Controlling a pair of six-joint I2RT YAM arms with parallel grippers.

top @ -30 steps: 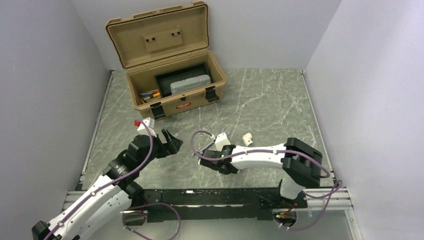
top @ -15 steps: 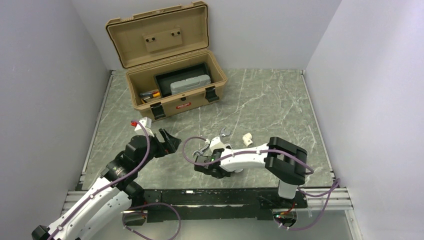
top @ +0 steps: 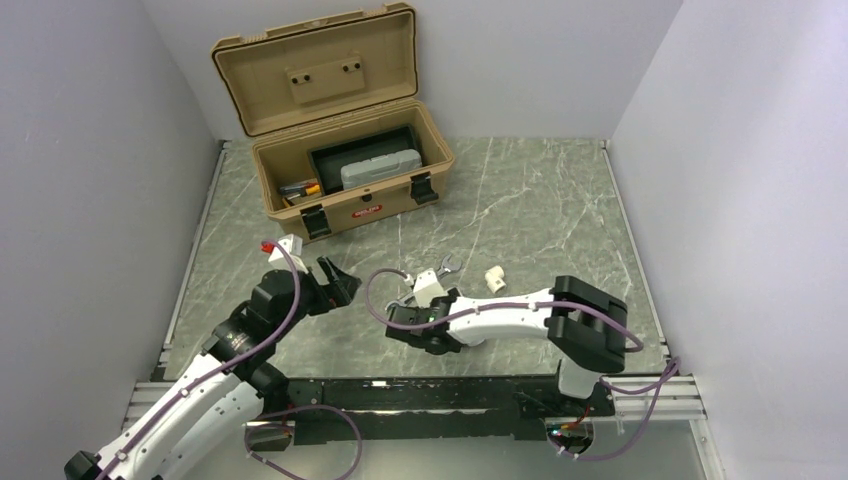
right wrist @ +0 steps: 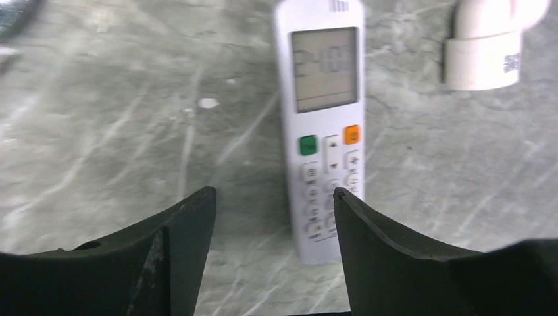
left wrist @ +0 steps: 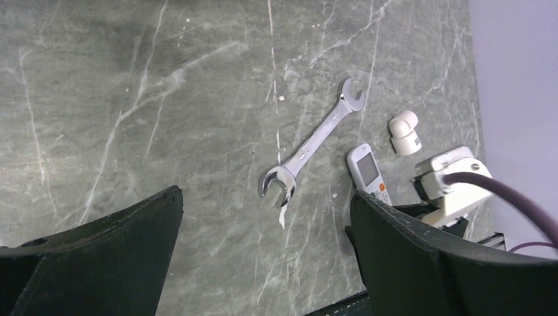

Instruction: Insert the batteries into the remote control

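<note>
Remote control: slim white plastic bar (right wrist: pixel 327 125) lying flat on the grey-green marble-patterned table top (top: pixel 540 200), near the front edge and under the right arm's wrist. Screen and buttons face up.
Remote face: pale display with digits at the far end; below it a green button, an orange button and rows of small white keys. Keys are slightly blurred, legends not readable.
Right gripper: (right wrist: pixel 273 217) spread wide, nothing held. The black fingers (right wrist: pixel 174 250) straddle the button end of the remote. The finger on the right of the wrist view overlaps the remote's edge; contact cannot be told.
Left gripper: (left wrist: pixel 264 197) spread wide and empty, above bare table, well to the left of the remote. It looks down on the wrench and the remote.
Silver open-ended wrench: (left wrist: pixel 316 141) lying flat at a diagonal, just beside the remote on its left, apart from it.
Small white curved plastic piece: (right wrist: pixel 490 49) on the table near the remote's screen end, on the side away from the wrench, not touching.
Tan plastic toolbox: (top: pixel 340 190) at the far left of the table, lid up; inside, a black tray with a grey case and some small orange and yellow items.
</note>
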